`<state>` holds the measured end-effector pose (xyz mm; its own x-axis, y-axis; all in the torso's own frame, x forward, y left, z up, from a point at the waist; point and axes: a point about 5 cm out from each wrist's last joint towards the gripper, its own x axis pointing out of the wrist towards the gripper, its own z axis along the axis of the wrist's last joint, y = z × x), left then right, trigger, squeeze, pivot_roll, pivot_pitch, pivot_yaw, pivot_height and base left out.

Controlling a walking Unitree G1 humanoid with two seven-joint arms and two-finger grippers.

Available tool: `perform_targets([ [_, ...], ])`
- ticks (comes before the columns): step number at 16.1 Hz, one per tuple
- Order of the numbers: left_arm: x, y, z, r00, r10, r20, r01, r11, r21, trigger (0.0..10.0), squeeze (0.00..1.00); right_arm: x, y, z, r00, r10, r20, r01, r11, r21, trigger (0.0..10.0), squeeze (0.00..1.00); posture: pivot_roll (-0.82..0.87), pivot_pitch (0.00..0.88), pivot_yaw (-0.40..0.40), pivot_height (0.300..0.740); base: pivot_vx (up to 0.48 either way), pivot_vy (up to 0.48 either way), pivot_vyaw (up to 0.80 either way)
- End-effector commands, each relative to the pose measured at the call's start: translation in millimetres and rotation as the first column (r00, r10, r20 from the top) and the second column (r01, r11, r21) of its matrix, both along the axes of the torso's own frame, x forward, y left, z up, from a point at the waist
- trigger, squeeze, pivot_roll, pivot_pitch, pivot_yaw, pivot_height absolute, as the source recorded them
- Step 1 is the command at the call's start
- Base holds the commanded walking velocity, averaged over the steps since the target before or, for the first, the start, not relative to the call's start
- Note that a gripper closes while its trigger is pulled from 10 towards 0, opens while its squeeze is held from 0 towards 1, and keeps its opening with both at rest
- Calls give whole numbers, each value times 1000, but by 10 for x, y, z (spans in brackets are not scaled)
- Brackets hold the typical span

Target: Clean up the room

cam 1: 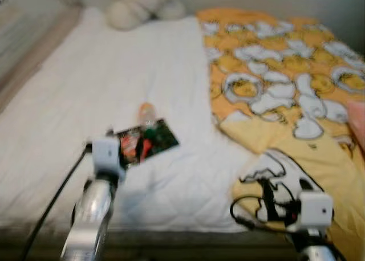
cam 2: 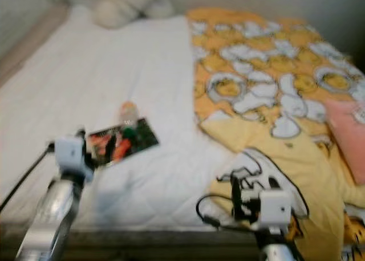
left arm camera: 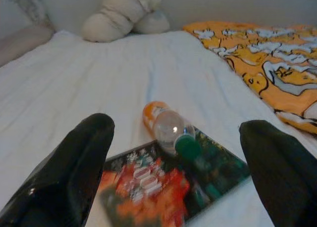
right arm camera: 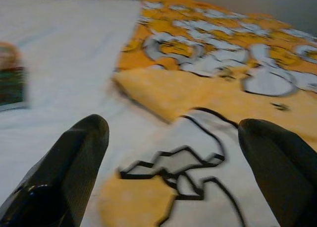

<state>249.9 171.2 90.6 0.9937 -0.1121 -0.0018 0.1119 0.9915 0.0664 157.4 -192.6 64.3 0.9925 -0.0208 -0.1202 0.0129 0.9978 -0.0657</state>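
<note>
Left gripper [left arm camera: 178, 172] had its fingers [left arm camera: 64, 172] spread wide apart, holding nothing, hovering low over the white bed [cam 1: 85, 101]. Between the fingers and just beyond them lay a dark glossy packet [left arm camera: 173, 187] with red and green print, flat on the sheet; print too blurred to read. A clear plastic bottle [left arm camera: 166, 128] lay on its side, green cap end resting on the packet's far edge, orange label end pointing away; no label text legible.

Right gripper [right arm camera: 173, 167] also had fingers [right arm camera: 277, 162] apart, empty, over the near corner of a yellow cartoon-print blanket [cam 1: 285, 84] covering the bed's right side. A cream plush toy [cam 1: 142, 7] sat at the head of the bed. A pink item [cam 2: 345, 135] lay at the blanket's right edge.
</note>
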Motion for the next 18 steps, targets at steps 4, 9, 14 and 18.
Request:
perform_targets([
  [4, 346, -313, 157, 996, -89, -27, 90, 995, 34, 10000, 0, 230, 130, -31, 998, 65, -12, -64, 998, 28, 10000, 0, 51, 0, -39, 740, 142, 0, 0],
  [9, 1114, -326, 60, 974, 22, -228, 14, 988, 156, 10000, 0, -36, 339, -19, 988, 144, -60, -141, 989, 43, 10000, 0, -75, 0, -28, 740, 0, 0, 0],
  [14, 1310, -194, 377, 992, 67, -109, -64, 998, 27, 10000, 0, -484, 295, 106, 994, 62, -90, -60, 998, 19, 10000, 0, -185, 18, 21, 740, 0, 0, 0],
  [18, -39, 71, 121, 999, -33, -42, 29, 996, -79, 10000, 0, -229, 79, 251, 999, -54, 3, 54, 996, 69, 10000, 0, 13, 0, 5, 740, 0, 0, 0],
])
